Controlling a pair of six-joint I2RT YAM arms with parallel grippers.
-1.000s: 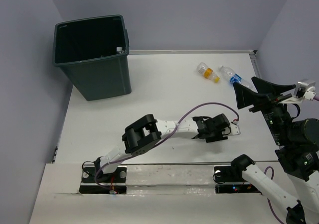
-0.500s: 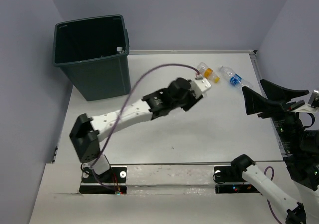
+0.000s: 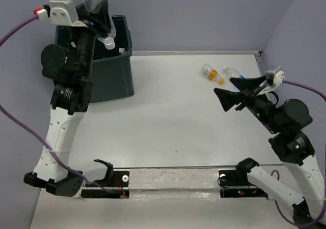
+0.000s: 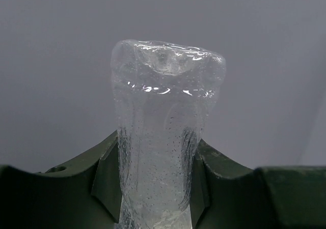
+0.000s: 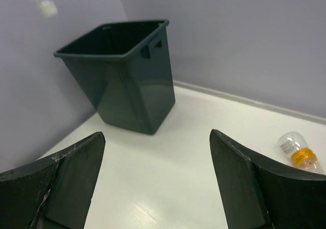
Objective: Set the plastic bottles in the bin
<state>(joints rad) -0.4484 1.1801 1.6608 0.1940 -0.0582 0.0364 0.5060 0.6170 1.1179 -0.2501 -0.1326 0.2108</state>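
My left gripper (image 3: 98, 14) is raised high above the dark grey-green bin (image 3: 111, 76) at the back left. It is shut on a clear plastic bottle (image 3: 102, 28) whose white cap points down over the bin's opening. In the left wrist view the crumpled clear bottle (image 4: 163, 127) stands squeezed between the fingers (image 4: 107, 180). A bottle with a yellow-orange label (image 3: 211, 72) lies on the table at the back right, and a second bottle (image 3: 232, 72) lies beside it. My right gripper (image 3: 238, 92) is open and empty, just in front of them. The right wrist view shows the bin (image 5: 125, 79) and the orange-label bottle (image 5: 299, 152).
Purple walls close in the white table (image 3: 173, 122) on the left, back and right. The raised left arm (image 3: 66, 102) stands in front of the bin's left side. A metal rail (image 3: 173, 175) with both arm bases runs along the near edge.
The left arm has swung from over the table near the bottles up to above the bin, now with a clear bottle in its gripper. The right gripper has shifted left.
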